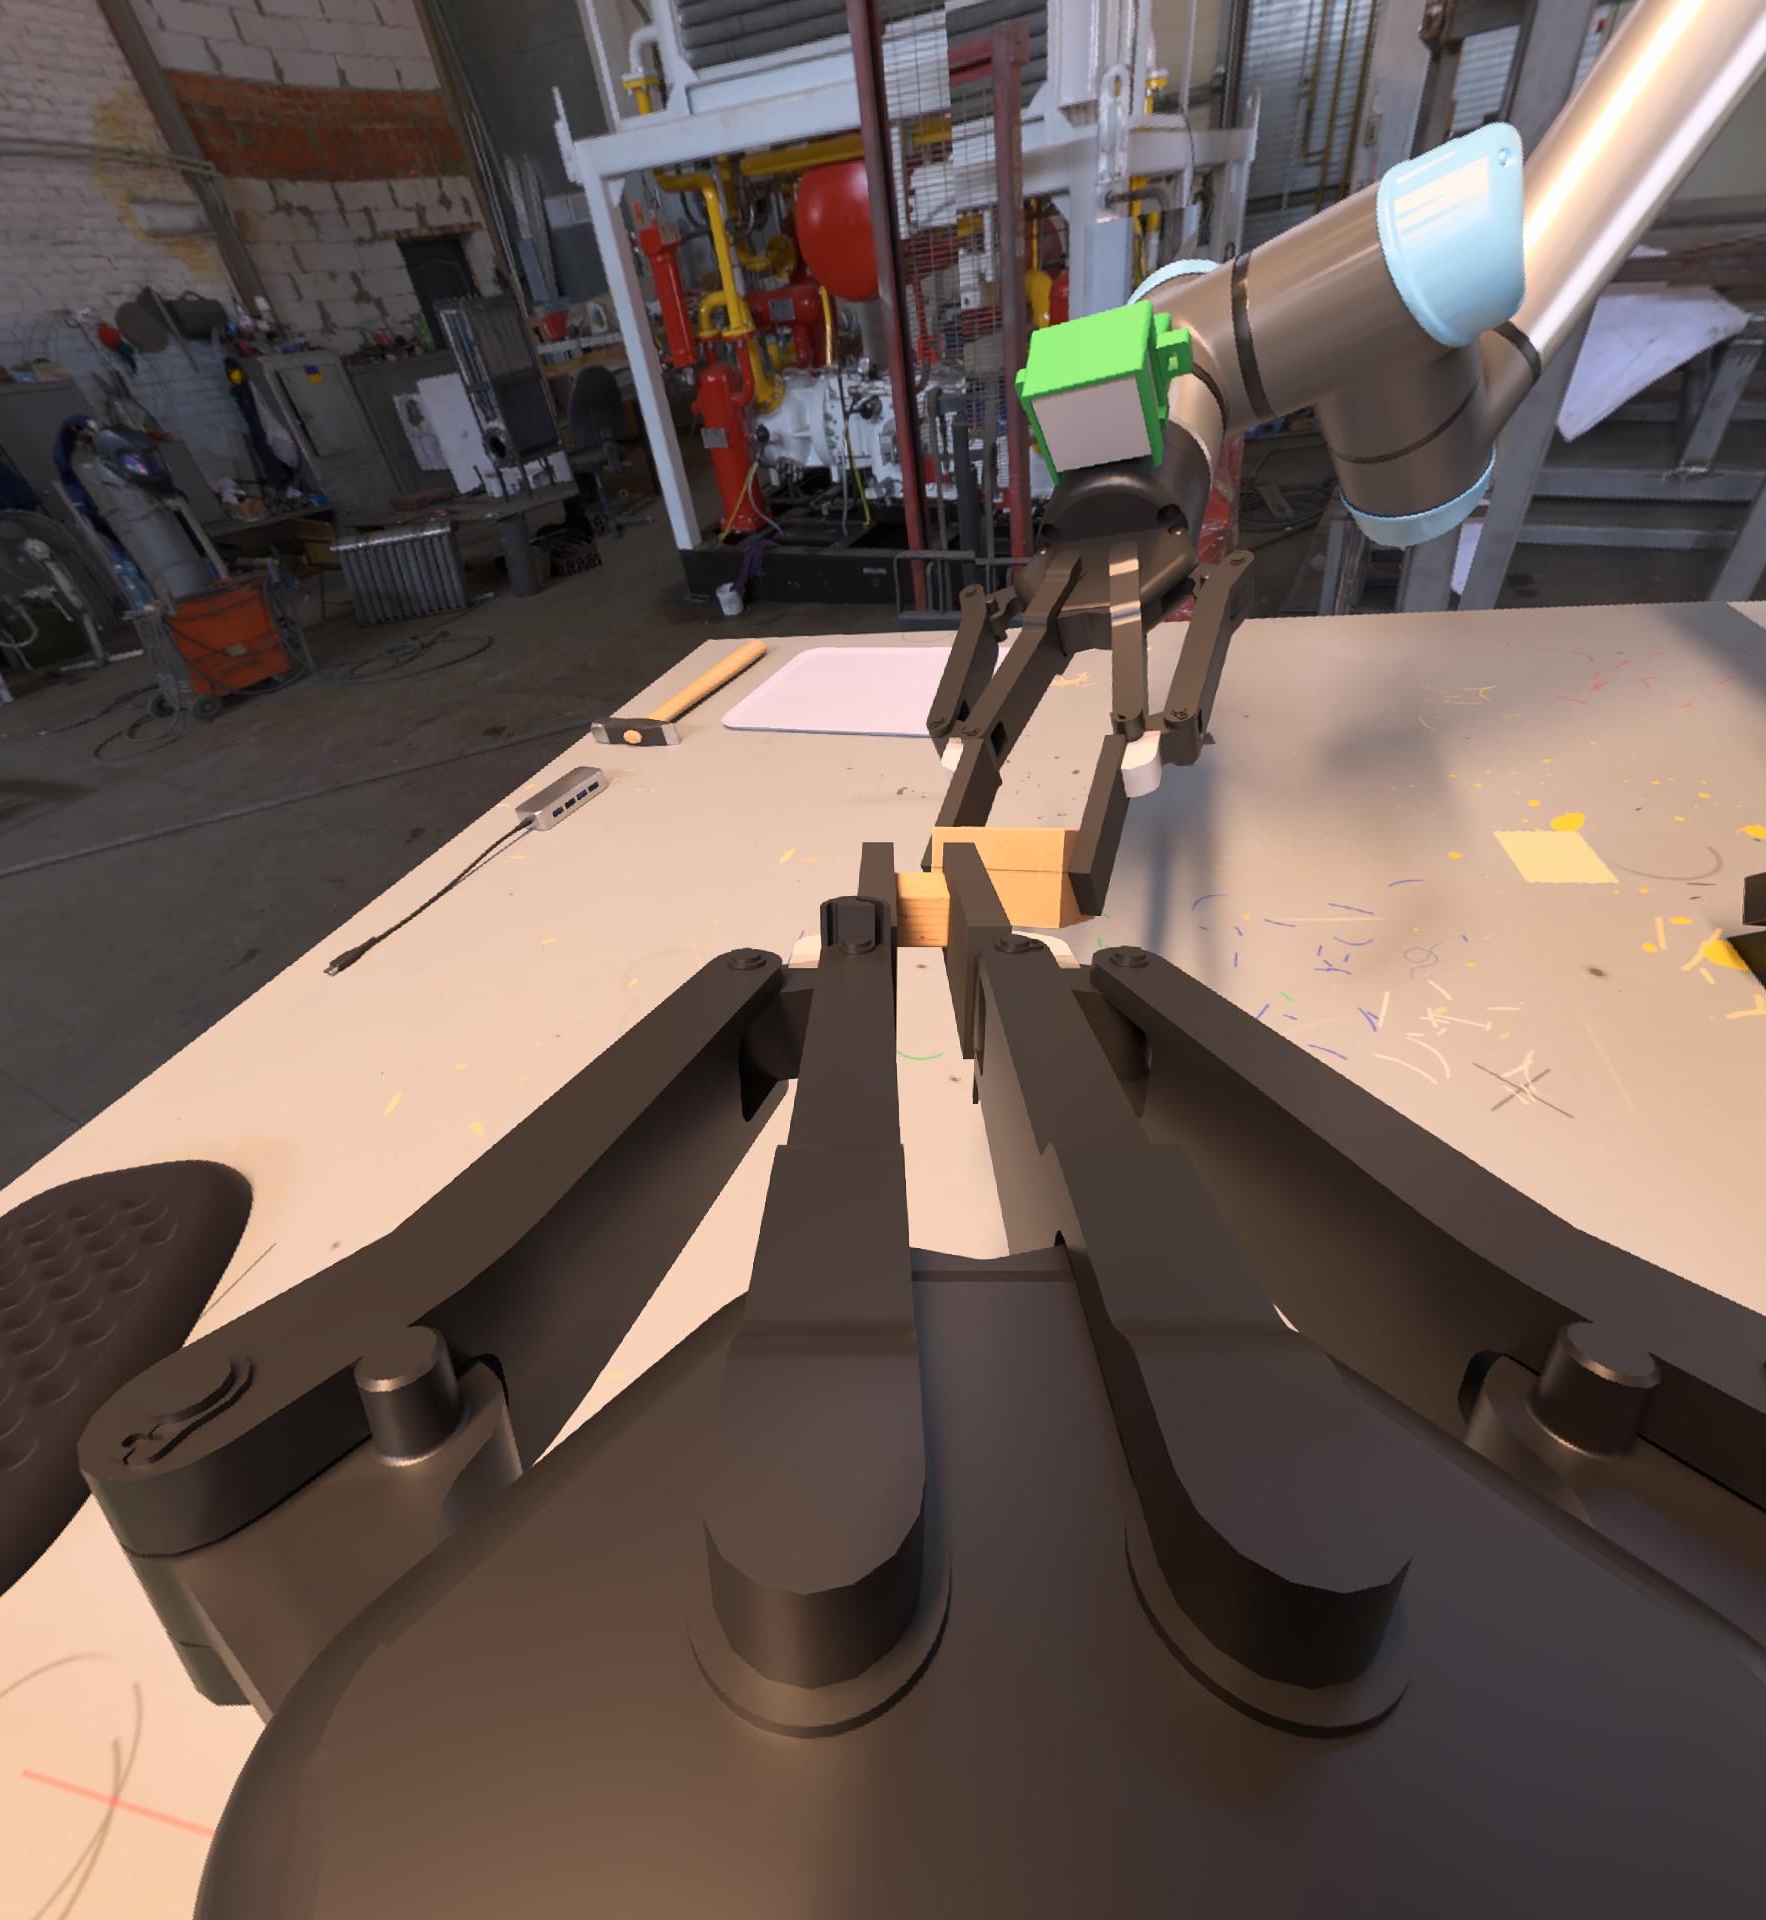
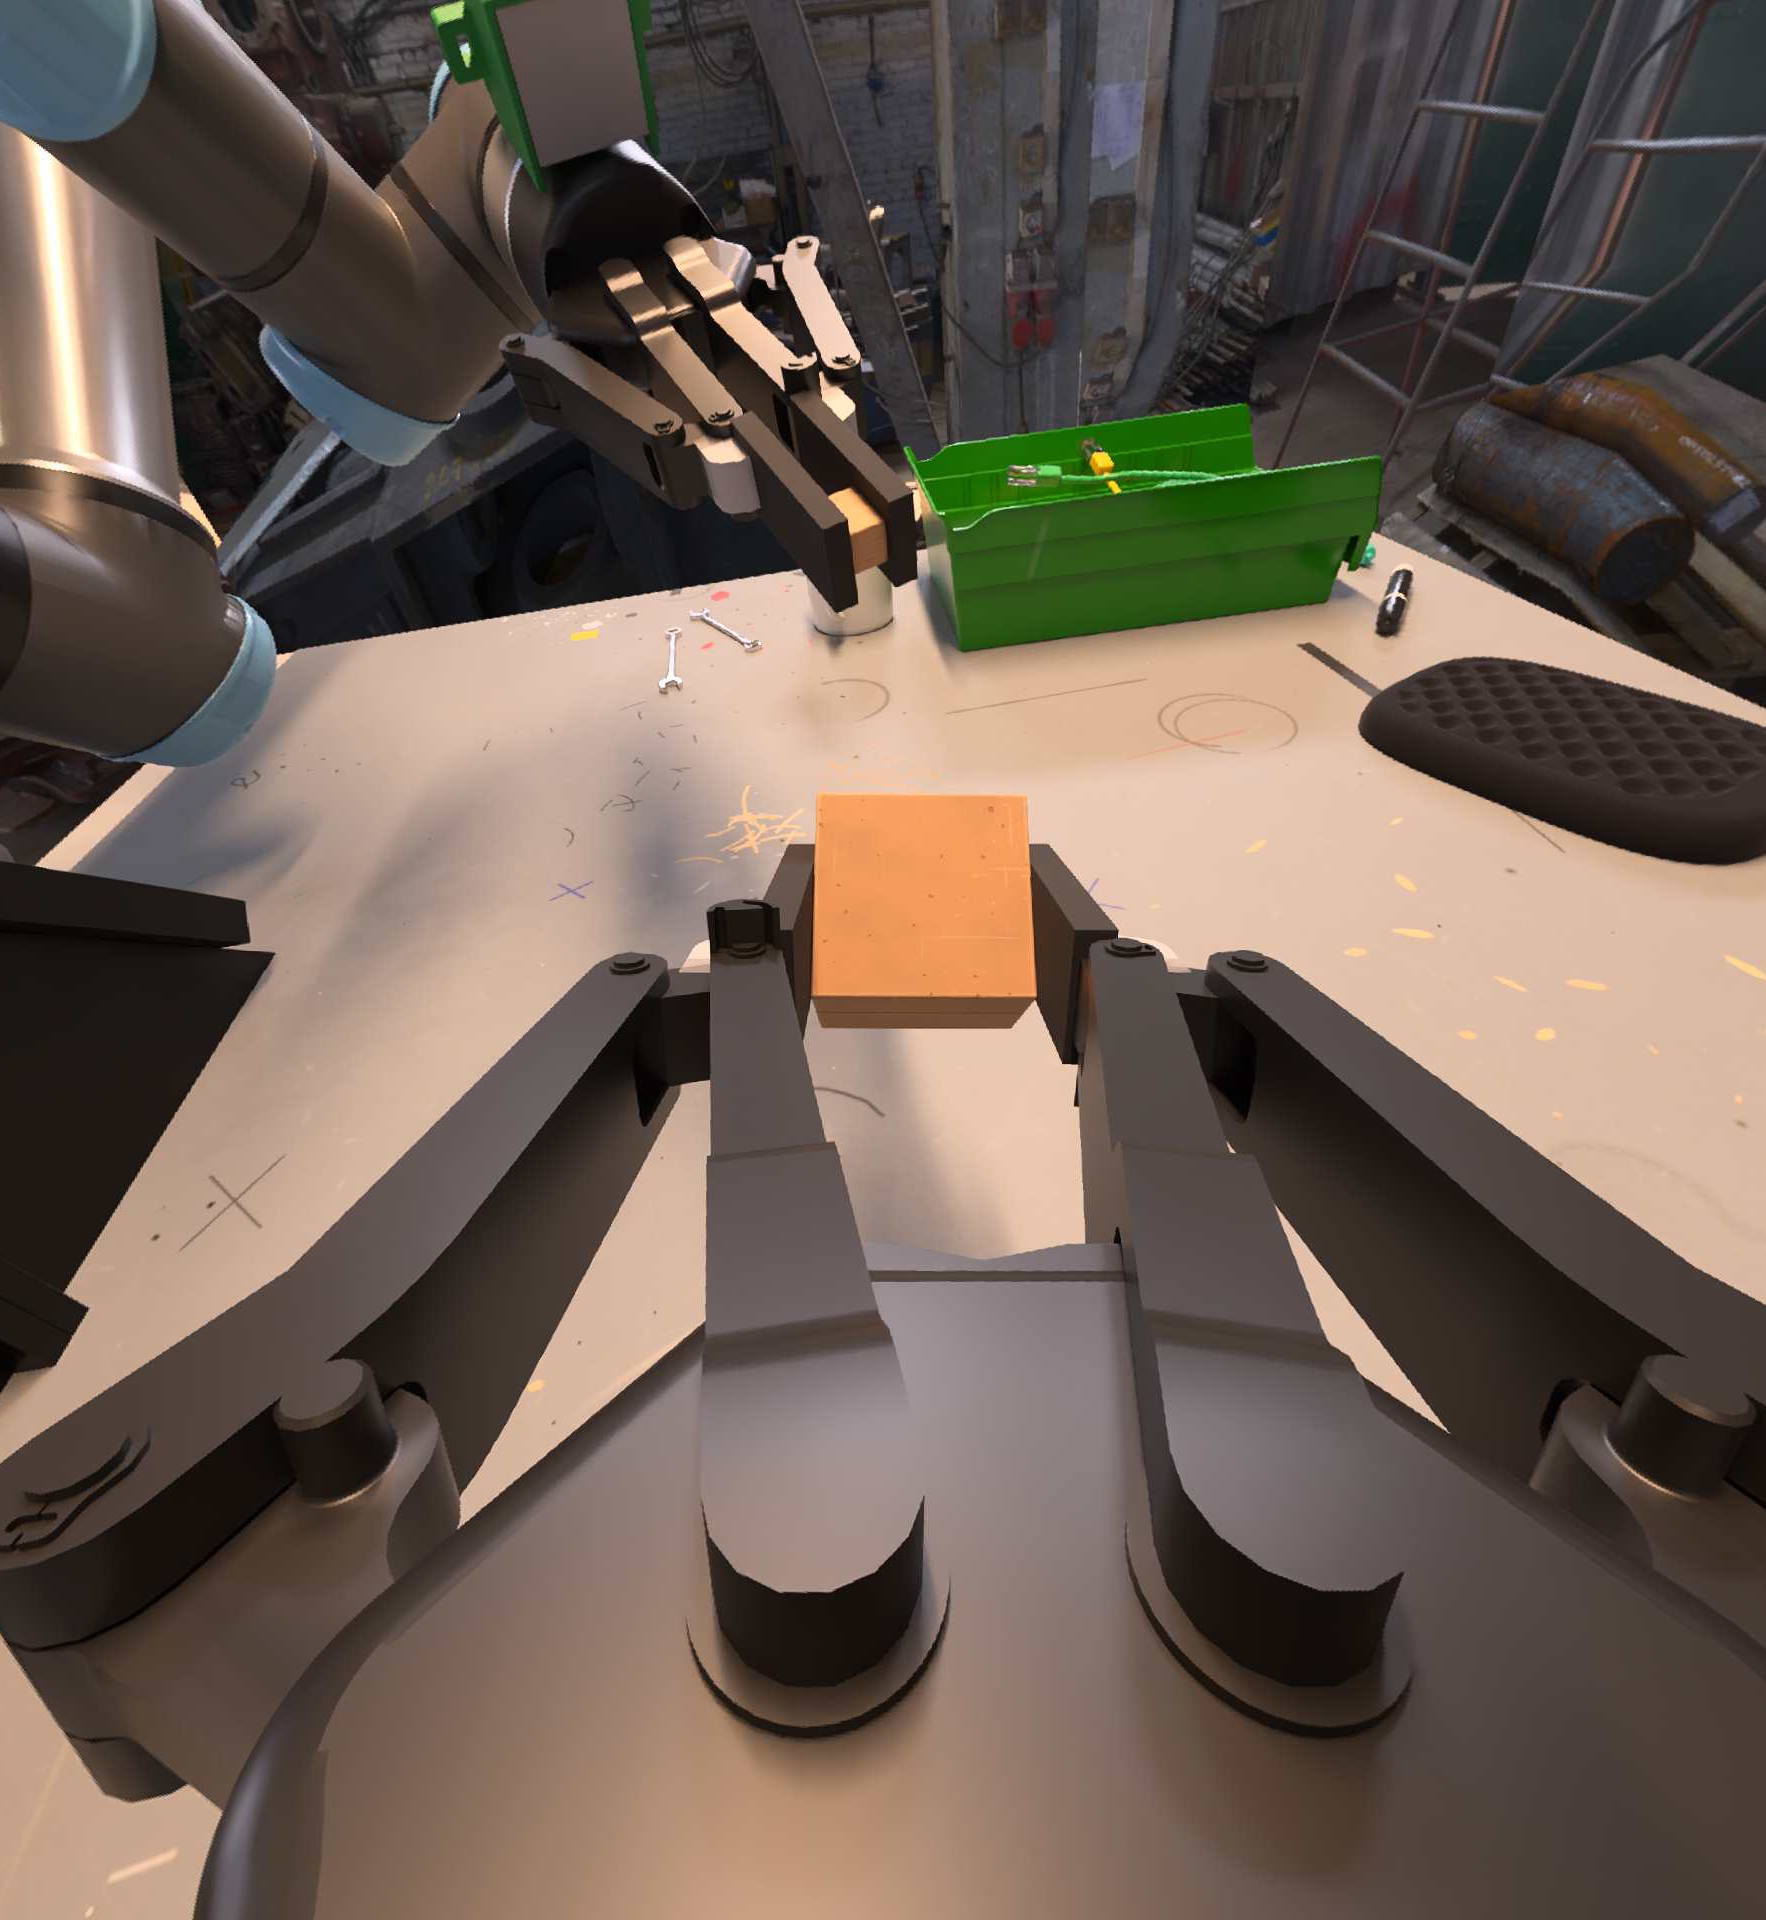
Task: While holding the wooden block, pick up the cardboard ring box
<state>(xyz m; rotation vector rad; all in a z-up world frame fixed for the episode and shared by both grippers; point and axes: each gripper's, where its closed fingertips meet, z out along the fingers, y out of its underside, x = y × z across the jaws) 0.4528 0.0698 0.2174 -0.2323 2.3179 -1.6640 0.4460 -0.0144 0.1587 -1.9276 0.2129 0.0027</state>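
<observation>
My left gripper (image 1: 923, 888) is shut on the pale wooden block (image 1: 920, 920) and holds it above the table. From the right wrist view this gripper (image 2: 858, 540) hangs over the far side of the table with the block (image 2: 851, 514) between its fingers. The orange-brown cardboard ring box (image 2: 920, 894) sits between the fingers of my right gripper (image 2: 923, 920), which press on its two sides. The left wrist view shows the box (image 1: 1024, 868) in the right gripper (image 1: 1014, 883), low at the table surface. I cannot tell whether it is lifted.
A green bin (image 2: 1149, 561) with cables stands at the far edge, with a white cylinder (image 2: 853, 615), two wrenches (image 2: 671, 660) and a marker (image 2: 1393, 597) nearby. A black dimpled mat (image 2: 1596, 753) lies right. A hammer (image 1: 681, 691), USB hub (image 1: 562, 805) and white pad (image 1: 848, 686) lie beyond.
</observation>
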